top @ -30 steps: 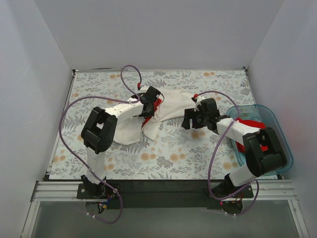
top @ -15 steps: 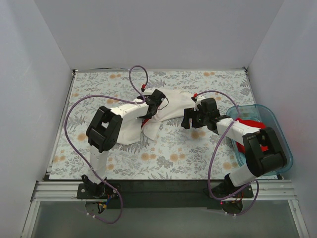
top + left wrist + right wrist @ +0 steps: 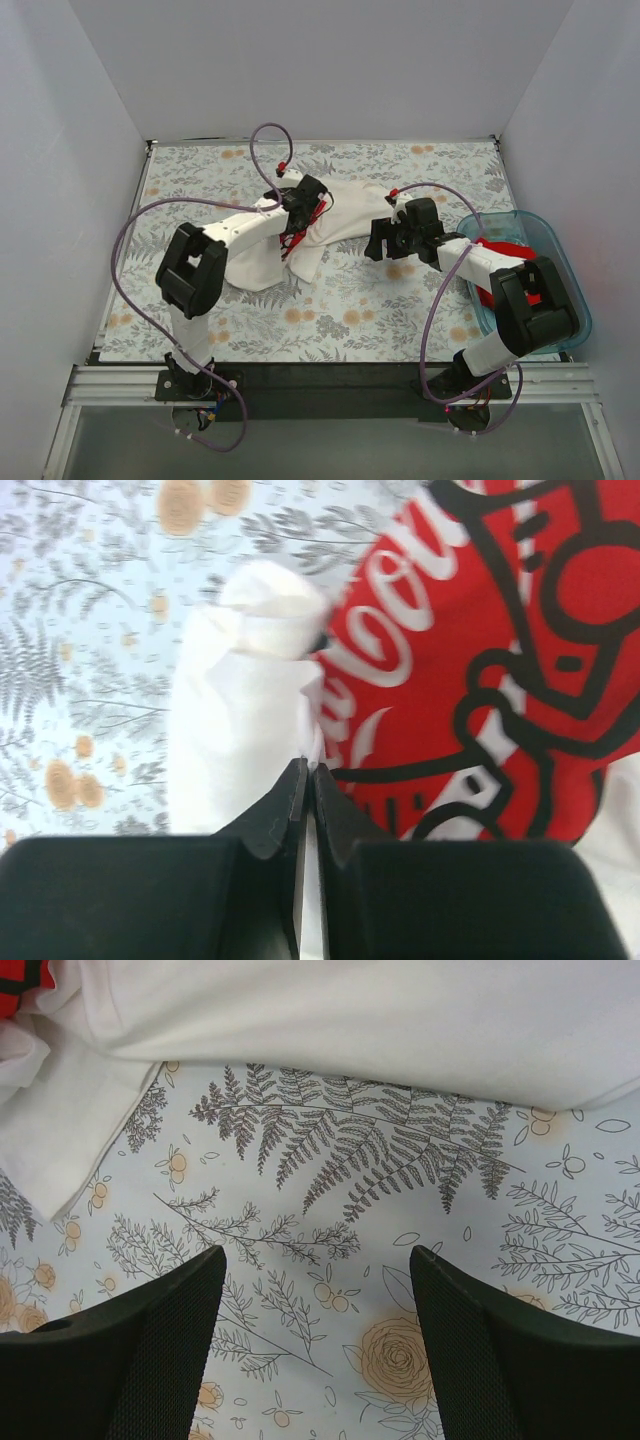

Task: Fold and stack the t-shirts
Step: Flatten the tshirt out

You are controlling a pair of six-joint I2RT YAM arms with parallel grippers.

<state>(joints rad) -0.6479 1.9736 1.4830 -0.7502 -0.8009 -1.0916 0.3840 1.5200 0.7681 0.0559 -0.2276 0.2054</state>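
The white t-shirt (image 3: 350, 215) lies crumpled in the middle of the flowered table, its red-and-white print (image 3: 480, 630) showing in the left wrist view beside a bunched white fold (image 3: 240, 710). My left gripper (image 3: 300, 212) (image 3: 308, 770) is raised above the table, its jaws shut with a thin strip of white cloth pinched between them. My right gripper (image 3: 378, 240) (image 3: 315, 1260) hovers open over bare tablecloth just in front of the shirt's hem (image 3: 350, 1010), holding nothing. The red t-shirt (image 3: 500, 250) lies in the blue tub.
The translucent blue tub (image 3: 560, 250) stands at the table's right edge, partly behind the right arm. Purple cables loop above both arms. White walls enclose the table (image 3: 200, 170) on three sides.
The left gripper has closed from open onto the white shirt's cloth, after shifting slightly over it. The right arm has stayed where it was, still open.
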